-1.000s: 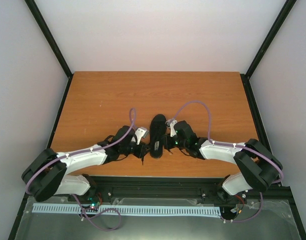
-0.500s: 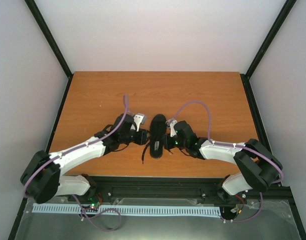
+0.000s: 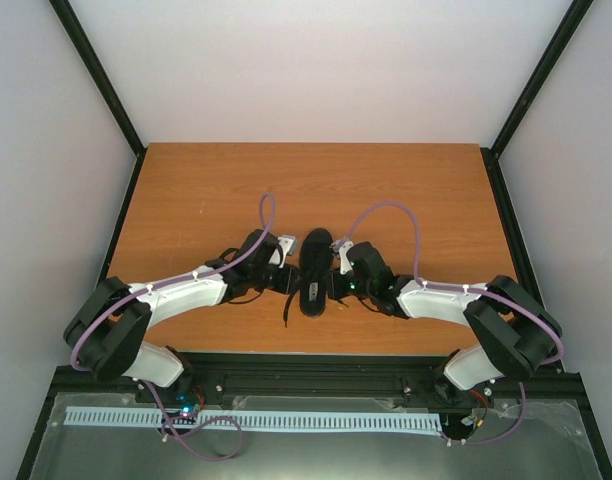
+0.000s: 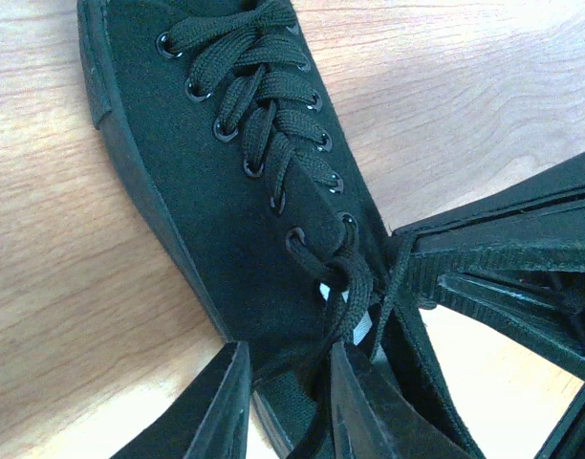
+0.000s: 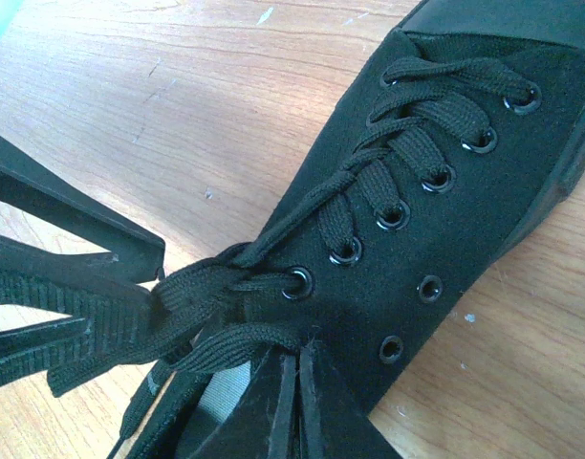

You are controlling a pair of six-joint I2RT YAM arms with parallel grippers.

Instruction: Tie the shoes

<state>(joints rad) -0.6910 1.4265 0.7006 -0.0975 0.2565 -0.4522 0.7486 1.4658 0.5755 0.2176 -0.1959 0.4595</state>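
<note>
While the sneaker (image 3: 315, 272) lies toe pointing away, midway across the table (image 3: 406, 190), its laces (image 4: 345, 287) are untied.
Right gripper (image 5: 294, 359): clamped fully closed on one lace end. Left gripper (image 4: 288, 363): partly open, a strand running between its jaws, apparently unclamped. Hazard: closing the left jaws off-centre would miss that thin strand, and a hard pull from the right could drag the light sneaker sideways.

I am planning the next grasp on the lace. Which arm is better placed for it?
Probably the left. A lace strand runs between the open jaws of the left gripper, so it need only close. The right gripper is shut, apparently pinching a second strand.
</note>
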